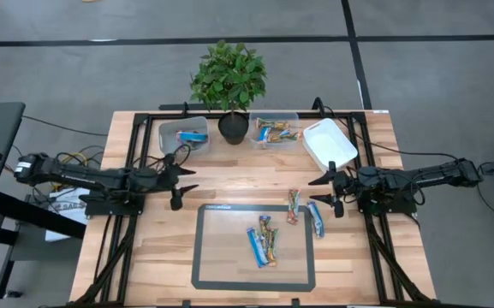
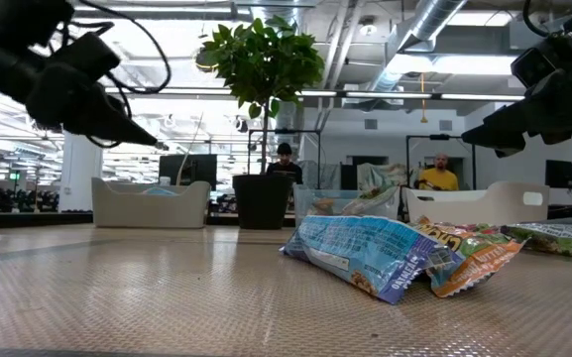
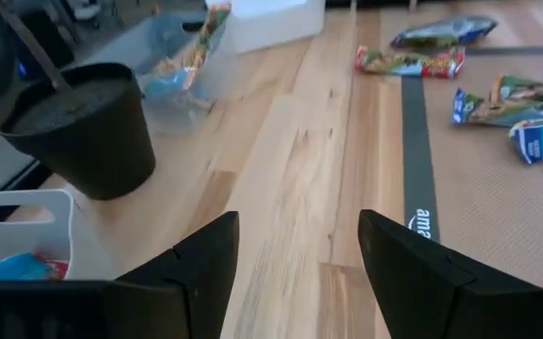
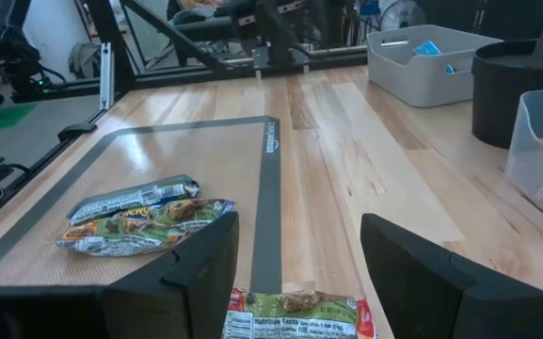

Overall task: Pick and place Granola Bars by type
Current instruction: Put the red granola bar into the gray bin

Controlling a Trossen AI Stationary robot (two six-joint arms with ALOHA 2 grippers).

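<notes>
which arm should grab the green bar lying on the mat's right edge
Right. The right end effector hovers open just beside that green granola bar; the left end effector sits open across the mat.

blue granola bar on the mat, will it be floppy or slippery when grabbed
The blue granola bar probably flexes at its crinkled wrapper ends. The glossy film may slip between fingers. It lies flat on the mat, so it is unlikely to roll.

You see two black jointed arms; the left gripper [image 1: 181, 174] and right gripper [image 1: 327, 189] end in tapered matte wedge-shaped fingers.
</notes>
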